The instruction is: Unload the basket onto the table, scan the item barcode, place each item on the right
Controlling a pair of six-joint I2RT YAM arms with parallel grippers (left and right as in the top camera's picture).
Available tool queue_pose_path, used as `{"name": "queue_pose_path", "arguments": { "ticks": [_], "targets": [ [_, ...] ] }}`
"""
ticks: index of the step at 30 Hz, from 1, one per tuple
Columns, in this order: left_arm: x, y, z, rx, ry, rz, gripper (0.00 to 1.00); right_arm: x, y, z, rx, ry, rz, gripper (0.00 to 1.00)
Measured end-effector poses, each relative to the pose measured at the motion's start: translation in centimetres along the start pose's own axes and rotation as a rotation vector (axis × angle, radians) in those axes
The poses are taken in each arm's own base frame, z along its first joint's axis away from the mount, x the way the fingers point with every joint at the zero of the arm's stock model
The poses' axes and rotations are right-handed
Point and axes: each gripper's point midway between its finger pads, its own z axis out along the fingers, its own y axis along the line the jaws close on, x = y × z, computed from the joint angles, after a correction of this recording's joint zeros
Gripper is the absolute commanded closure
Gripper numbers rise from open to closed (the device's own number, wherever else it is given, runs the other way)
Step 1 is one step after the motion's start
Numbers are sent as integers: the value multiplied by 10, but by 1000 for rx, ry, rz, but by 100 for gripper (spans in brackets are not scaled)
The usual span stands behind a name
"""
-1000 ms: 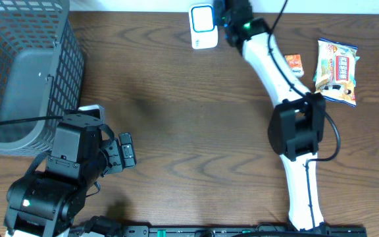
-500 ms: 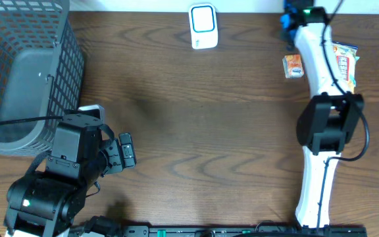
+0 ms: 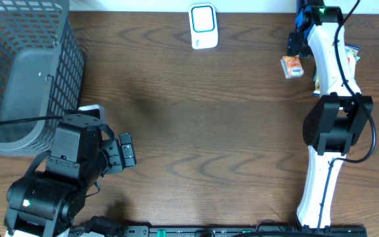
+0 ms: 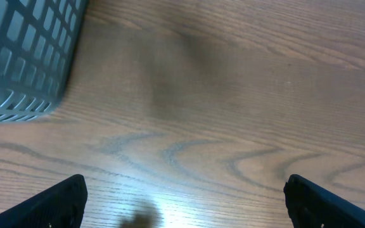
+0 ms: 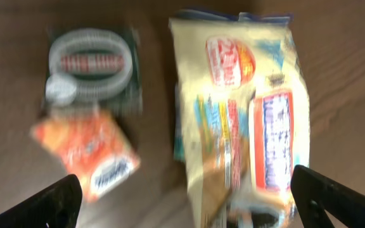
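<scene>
Your right gripper point(image 5: 192, 202) hangs open and empty over the snack bag point(image 5: 239, 114). It looks light, soft and crinkly, so pinch a sealed edge, not the middle.

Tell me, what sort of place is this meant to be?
Probably a mock shop checkout on a wooden table: a grey plastic basket, a small white device that looks like a barcode scanner, and snack packets, an orange sachet and a yellow bag.
</scene>
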Motion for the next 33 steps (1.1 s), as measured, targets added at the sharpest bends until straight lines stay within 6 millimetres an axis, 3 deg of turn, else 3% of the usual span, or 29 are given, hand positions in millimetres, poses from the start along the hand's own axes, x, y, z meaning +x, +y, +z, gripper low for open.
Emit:
{"name": "queue_pose_path", "arguments": {
  "ticks": [3, 6, 11, 17, 24, 33],
  "targets": [
    [0, 0, 0, 0, 0, 0, 2, 10, 0, -23, -33, 24, 8, 1],
    [0, 0, 0, 0, 0, 0, 2, 16, 1, -64, -117, 19, 23, 1],
    [0, 0, 0, 1, 0, 0, 2, 33, -1, -167, -360, -43, 48, 1],
    [0, 0, 0, 1, 0, 0, 2, 76, 5, -258, -559, -77, -19, 1],
    [0, 0, 0, 0, 0, 0, 2, 131, 39, -326, -644, -121, -218, 1],
    [0, 0, 0, 1, 0, 0, 2, 195, 46, -392, -690, -251, -415, 1]
  ]
}}
